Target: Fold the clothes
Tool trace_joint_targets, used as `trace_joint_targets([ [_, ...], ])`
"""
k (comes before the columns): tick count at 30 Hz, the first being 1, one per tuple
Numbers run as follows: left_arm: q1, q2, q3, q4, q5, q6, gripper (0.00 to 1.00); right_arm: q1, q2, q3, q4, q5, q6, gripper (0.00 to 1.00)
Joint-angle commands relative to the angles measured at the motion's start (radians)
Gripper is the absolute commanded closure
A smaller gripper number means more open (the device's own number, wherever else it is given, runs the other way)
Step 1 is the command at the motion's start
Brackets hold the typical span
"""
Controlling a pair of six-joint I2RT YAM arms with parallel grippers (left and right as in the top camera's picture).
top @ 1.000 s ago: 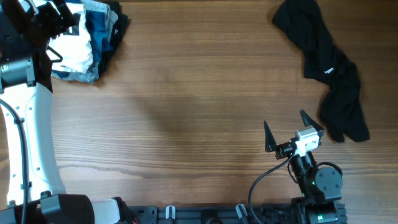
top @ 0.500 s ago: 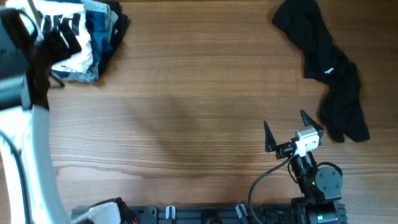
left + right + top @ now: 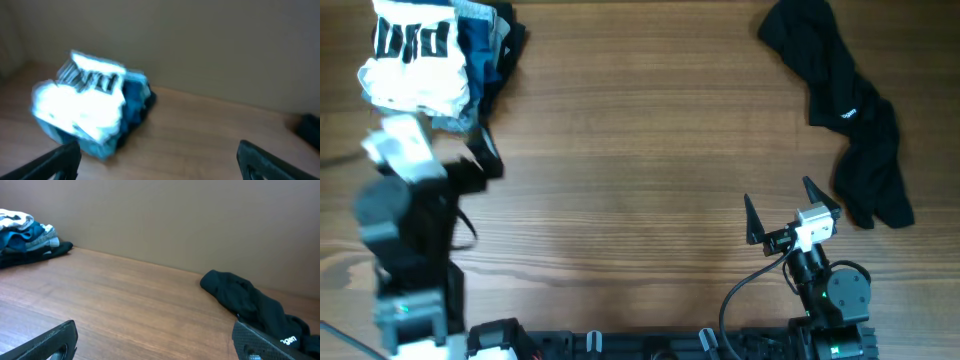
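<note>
Plainly, the broad brown wooden bench [image 3: 640,150] offers room enough; the trouble sits at its far corners. The crumpled black garment [image 3: 850,110] lies far right, well apart from the job. The white short-sleeved shirt with black block lettering [image 3: 415,65] is bunched at the far left, resting on and against a heap of blue and grey garments [image 3: 485,40]. A deep pinch there could drag those underlayers along, and a shove could crowd the pile further into the corner. The left end effector [image 3: 159,150], spread wide and empty, is near the shirt. The right end effector [image 3: 777,195], likewise spread and empty, hangs well apart, so a one-sided lift may leave the shirt twisted.
</note>
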Motion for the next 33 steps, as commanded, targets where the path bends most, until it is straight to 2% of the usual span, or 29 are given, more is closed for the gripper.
trace_joint_targets([
  [1,-0.006,-0.151,-0.257,0.130,0.081,-0.100,0.00,-0.005,-0.011,-0.003,0.005,-0.019,-0.009,0.00],
  [5,-0.006,-0.278,-0.465,0.248,0.082,-0.149,0.00,-0.005,-0.011,-0.003,0.005,-0.019,-0.009,0.00],
  [9,-0.011,-0.380,-0.601,0.346,0.085,-0.148,0.00,-0.005,-0.011,-0.003,0.005,-0.019,-0.009,0.00],
  [12,-0.011,-0.446,-0.658,0.364,0.084,-0.147,0.00,-0.005,-0.011,-0.003,0.005,-0.019,-0.009,0.00],
  [19,-0.016,-0.562,-0.721,0.368,0.077,-0.105,0.00,-0.005,-0.011,-0.003,0.005,-0.019,-0.009,0.00],
  [26,-0.074,-0.657,-0.763,0.366,0.081,0.112,0.00,-0.005,-0.011,-0.003,0.005,-0.019,-0.009,0.00],
  [33,-0.081,-0.697,-0.763,0.254,0.069,0.122,0.00,-0.005,-0.011,-0.003,0.005,-0.019,-0.009,0.00],
])
